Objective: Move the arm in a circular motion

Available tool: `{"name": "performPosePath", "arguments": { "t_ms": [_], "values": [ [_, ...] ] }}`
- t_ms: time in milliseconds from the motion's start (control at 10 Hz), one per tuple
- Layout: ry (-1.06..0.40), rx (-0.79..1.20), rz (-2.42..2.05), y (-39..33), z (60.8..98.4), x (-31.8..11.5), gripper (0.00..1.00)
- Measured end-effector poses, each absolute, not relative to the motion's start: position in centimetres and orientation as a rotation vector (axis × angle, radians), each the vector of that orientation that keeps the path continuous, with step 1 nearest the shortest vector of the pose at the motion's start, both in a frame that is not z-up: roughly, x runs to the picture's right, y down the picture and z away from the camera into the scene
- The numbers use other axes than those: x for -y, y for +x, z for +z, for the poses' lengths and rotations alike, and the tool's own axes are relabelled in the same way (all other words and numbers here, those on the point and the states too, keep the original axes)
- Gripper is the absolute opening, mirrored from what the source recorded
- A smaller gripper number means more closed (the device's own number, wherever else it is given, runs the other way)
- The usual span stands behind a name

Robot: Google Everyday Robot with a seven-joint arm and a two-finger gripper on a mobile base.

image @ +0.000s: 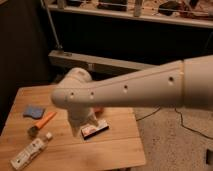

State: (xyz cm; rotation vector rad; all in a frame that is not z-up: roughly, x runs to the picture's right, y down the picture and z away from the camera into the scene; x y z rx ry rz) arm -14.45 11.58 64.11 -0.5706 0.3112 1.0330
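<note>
The arm is a thick cream-white tube with small dark holes, reaching in from the right edge across the middle of the camera view. It bends at a rounded joint above the wooden table. From that joint a short tapered part points down to the gripper, which hangs over the table's middle, just left of a flat snack box. The arm hides most of a red bowl.
On the table's left lie a blue sponge, an orange carrot-like item and a white bottle. A dark shelf unit with a metal rail stands behind. Speckled floor with a cable is at the right.
</note>
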Motion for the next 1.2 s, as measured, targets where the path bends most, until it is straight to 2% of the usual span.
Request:
{"name": "performPosePath", "arguments": {
  "t_ms": [200, 300, 500, 600, 900, 1200],
  "values": [
    [-0.490, -0.302, 1.051, -13.8, 70.5, -5.4, 0.65],
    [-0.431, -0.337, 1.101, -9.9, 74.9, -1.3, 0.65],
    [-0.367, -0.409, 1.219, -2.2, 79.2, 3.4, 0.65],
    [-0.345, -0.456, 1.314, 2.9, 80.1, 4.9, 0.65],
    [-0.295, -0.582, 1.555, 15.3, 78.9, 4.9, 0.65],
    [-0.230, -0.759, 1.757, 27.6, 73.4, -0.8, 0.65]
  ]
}}
